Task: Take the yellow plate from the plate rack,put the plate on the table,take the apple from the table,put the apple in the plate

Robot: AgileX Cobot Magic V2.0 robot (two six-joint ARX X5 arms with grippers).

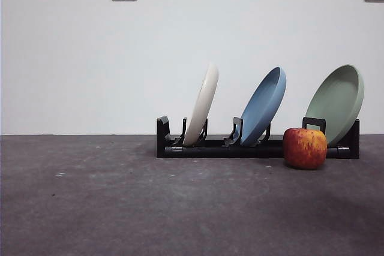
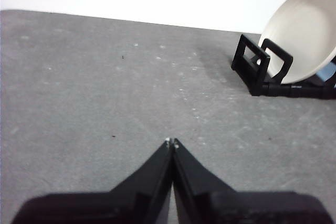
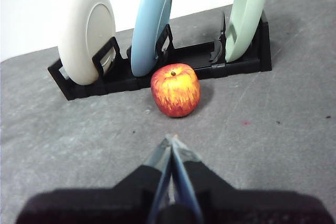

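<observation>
No step is judged to have been begun: the yellow plate is seen standing on edge in the plate rack, tilted, in the slot nearest the rack's left end in the front view. To the right of it on the same rack a blue plate is held, and at the far right end a sage-green plate. The apple is found on the table just in front of the rack, between the blue and green plates, apparently close to or touching the rack's front rail.

The left gripper is seen with its jaws pressed together and nothing held, over bare table well apart from the rack's cream-plate end. The right gripper is likewise closed and empty, near the apple on the side away from the rack.

The first move, it is judged, calls for jaws to be opened and the cream plate's rim to be taken and lifted clear of the prongs. Broad free table is offered left of and before the rack for setting it down; the neighbouring blue plate should be avoided.
</observation>
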